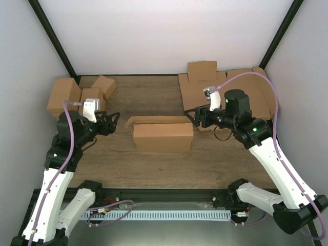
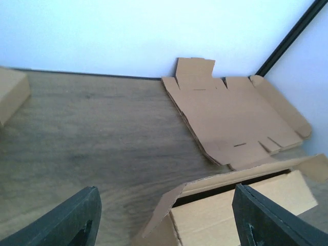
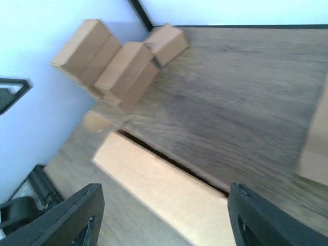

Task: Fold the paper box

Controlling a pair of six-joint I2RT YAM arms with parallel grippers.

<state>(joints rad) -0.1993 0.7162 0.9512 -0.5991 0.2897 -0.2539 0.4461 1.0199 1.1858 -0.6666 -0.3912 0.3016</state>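
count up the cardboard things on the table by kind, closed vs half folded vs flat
closed cartons: 5
half-folded paper box: 1
flat cardboard sheet: 1
total: 7

Right gripper (image 3: 164,207) spread wide, dark fingers (image 3: 77,215) at bottom corners of view, nothing between them. Below gap: paper box (image 3: 154,187), pale long panel lying diagonally on wood table (image 3: 246,92), dark slot along its upper long edge, small blurred flap at its upper-left end. Small cartons (image 3: 123,72) clustered in table corner, against white wall (image 3: 31,123), beside black frame post (image 3: 141,13). Blurred cardboard piece (image 3: 313,146) at right edge of view, kind unclear.
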